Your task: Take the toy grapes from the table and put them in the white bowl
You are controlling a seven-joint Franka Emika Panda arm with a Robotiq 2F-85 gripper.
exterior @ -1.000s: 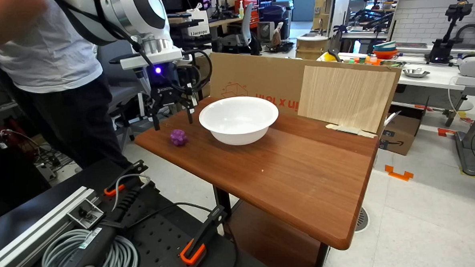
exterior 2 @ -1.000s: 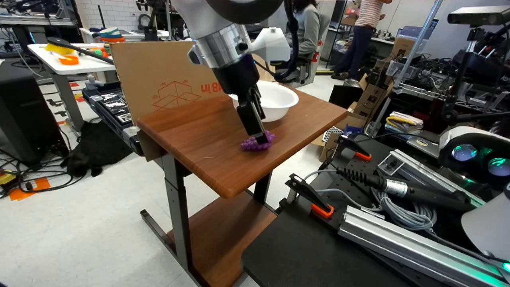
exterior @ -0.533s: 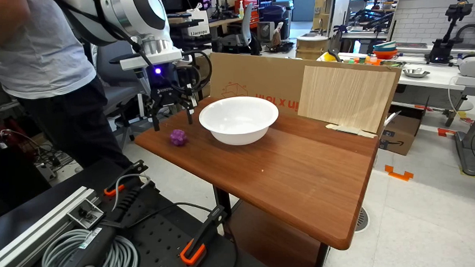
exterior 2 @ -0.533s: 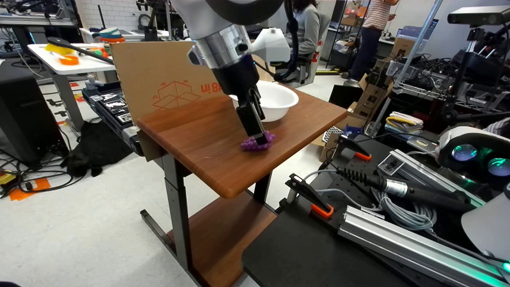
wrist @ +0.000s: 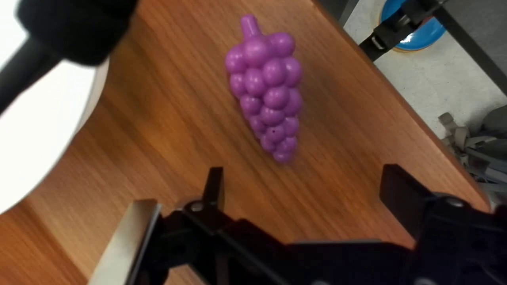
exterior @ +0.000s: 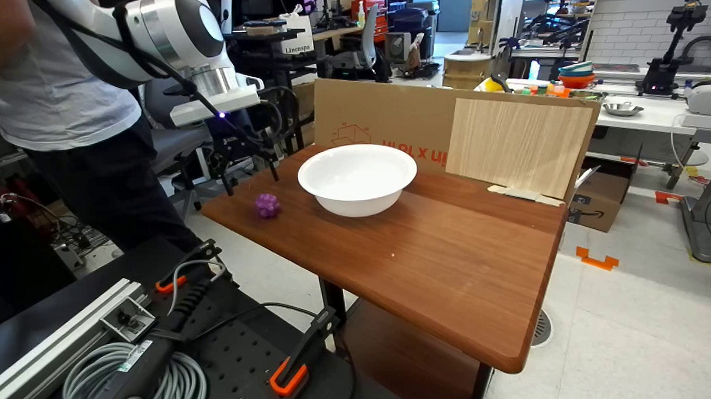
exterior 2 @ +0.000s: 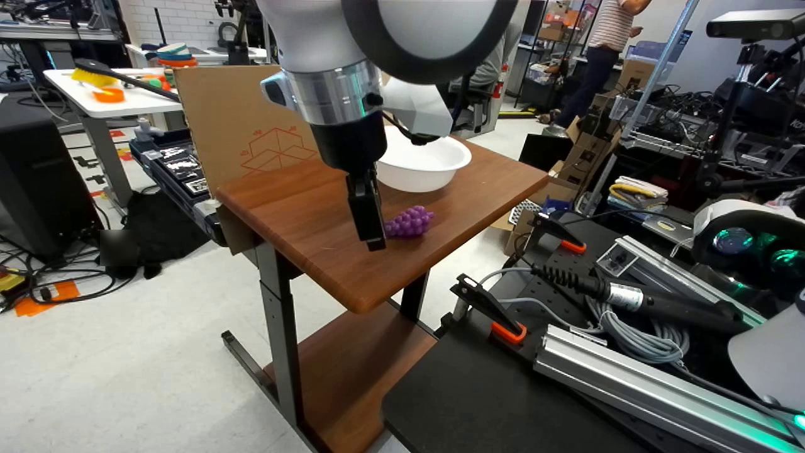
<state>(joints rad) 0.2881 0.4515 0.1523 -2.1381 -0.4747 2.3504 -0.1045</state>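
Since half a second ago the arm (exterior: 162, 37) has swung and its claw (exterior: 253, 186) with it: in an exterior view the claw crossed in front of the toy grapes (exterior 2: 412, 221), and now it stands to the side of them. A person in a striped shirt (exterior 2: 600, 61) in the background has shifted a little as well, while the toy grapes and the white bowl (exterior: 356, 207) keep their places. The claw is spread, its two fingers (wrist: 402, 198) wide apart in the wrist view with bare wood showing between them. The toy grapes lie on the tabletop (exterior: 442, 267) just beyond the fingers, tapered end toward the claw, near the white bowl but not touching it. The cardboard panel (exterior: 387, 99) along the far side of the tabletop carries upside-down red lettering (exterior: 416, 153), "in x 18in", running up to a pale plywood board (exterior: 518, 147), beside a red box drawing (exterior: 351, 134) that shows in both exterior views. A white carton (exterior: 298, 44) at the back says "Linenspa". On the floor, a brown box (exterior: 601, 198) bears a curved smile-like arrow (exterior: 587, 214). The white label (exterior: 135, 356) on a black cable handle (exterior: 138, 380) on the dark bench (exterior: 251, 360) is too small to read.
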